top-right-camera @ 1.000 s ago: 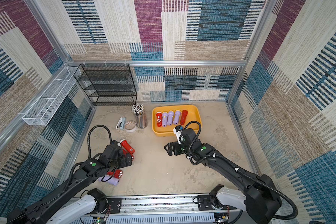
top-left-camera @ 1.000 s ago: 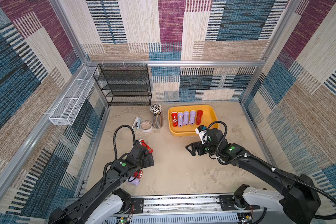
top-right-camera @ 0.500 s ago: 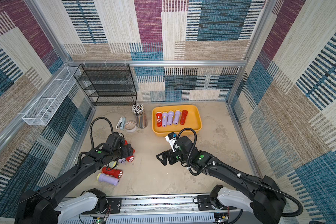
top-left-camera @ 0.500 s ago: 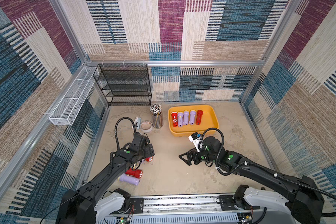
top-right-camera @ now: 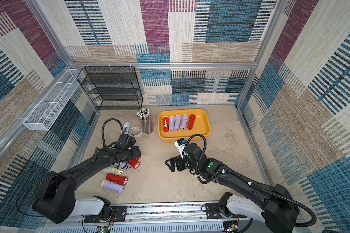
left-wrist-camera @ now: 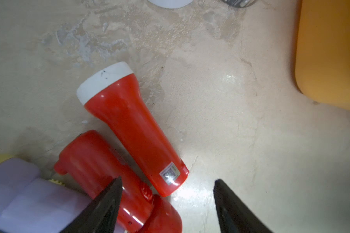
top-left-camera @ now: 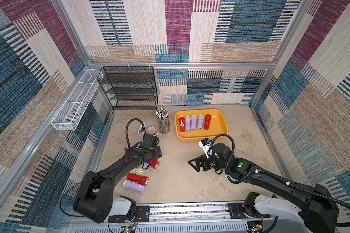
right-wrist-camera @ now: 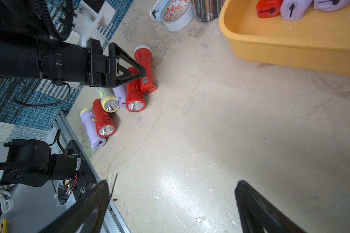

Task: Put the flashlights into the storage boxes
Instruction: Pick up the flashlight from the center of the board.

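Several flashlights (top-left-camera: 193, 123) lie side by side in the yellow storage box (top-left-camera: 202, 138), red and lavender. Several more form a pile (right-wrist-camera: 109, 105) on the floor at the left: red, lavender and one pale green. My left gripper (left-wrist-camera: 167, 185) hangs low over that pile, jaws apart. They straddle the tail of a white-headed red flashlight (left-wrist-camera: 129, 121) and a second red one (left-wrist-camera: 101, 161); neither is gripped. My right gripper (top-left-camera: 192, 166) hovers open over bare floor at mid-table, holding nothing.
A cup of pencils (top-left-camera: 163, 123) and a roll of tape (top-left-camera: 152, 130) stand left of the storage box. A black mesh rack (top-left-camera: 129, 88) is at the back left, and a white wire basket (top-left-camera: 75, 105) hangs on the left wall. The arms' rail (top-left-camera: 180, 209) runs along the front.
My left gripper has come down onto the pile and its jaws have narrowed. My right gripper has moved left and toward the front, away from the storage box, still open.
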Controlling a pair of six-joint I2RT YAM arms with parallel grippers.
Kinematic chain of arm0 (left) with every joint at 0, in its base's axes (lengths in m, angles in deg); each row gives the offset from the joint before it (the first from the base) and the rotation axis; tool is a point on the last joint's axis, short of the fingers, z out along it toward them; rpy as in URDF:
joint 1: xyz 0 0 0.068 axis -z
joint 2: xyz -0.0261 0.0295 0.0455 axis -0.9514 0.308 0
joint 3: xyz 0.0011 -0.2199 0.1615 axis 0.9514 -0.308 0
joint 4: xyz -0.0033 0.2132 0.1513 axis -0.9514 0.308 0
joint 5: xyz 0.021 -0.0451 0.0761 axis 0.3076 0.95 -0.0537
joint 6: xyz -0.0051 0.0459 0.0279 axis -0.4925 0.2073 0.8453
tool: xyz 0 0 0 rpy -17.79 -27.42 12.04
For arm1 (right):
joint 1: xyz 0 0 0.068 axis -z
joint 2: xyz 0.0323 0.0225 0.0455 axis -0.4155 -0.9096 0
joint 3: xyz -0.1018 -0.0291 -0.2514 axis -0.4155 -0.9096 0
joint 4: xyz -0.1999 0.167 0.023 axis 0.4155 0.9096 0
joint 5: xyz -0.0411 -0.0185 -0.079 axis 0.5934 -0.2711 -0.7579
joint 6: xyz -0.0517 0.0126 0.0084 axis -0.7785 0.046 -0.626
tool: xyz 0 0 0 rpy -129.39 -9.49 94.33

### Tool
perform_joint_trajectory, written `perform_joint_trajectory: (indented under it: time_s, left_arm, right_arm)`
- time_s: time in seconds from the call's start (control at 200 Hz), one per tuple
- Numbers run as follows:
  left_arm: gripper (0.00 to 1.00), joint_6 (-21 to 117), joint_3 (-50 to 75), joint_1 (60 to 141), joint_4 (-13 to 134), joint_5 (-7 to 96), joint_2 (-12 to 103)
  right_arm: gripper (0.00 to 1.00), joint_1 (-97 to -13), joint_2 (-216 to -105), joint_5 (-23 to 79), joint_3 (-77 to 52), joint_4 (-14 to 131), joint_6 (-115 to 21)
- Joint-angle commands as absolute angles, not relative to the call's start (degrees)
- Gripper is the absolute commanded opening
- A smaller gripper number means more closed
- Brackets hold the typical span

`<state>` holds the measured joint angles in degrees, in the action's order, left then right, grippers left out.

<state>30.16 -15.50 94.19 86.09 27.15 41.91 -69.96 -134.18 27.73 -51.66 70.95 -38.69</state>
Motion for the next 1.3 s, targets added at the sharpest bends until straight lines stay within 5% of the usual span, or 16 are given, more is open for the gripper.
perform_joint_trajectory:
  time_s: [0.0, 0.285, 0.861, 1.292]
  left_arm:
    - [0.73, 31.0, -14.9, 93.6, 83.8, 27.6, 43.8]
    - [0.70, 31.1, -12.2, 93.0, 82.8, 28.4, 51.5]
    - [0.35, 31.7, -9.8, 92.9, 82.8, 30.0, 57.5]
    - [0.29, 30.3, -11.7, 95.8, 84.1, 31.5, 51.8]
  right_arm:
    - [1.00, -70.0, -134.6, 26.5, -51.8, 68.6, -38.7]
    - [1.00, -70.0, -136.7, 24.9, -52.2, 68.9, -39.6]
    - [1.00, -70.0, -137.2, 22.1, -51.6, 70.2, -40.3]
    - [1.00, -70.0, -134.0, 21.1, -52.3, 72.1, -39.2]
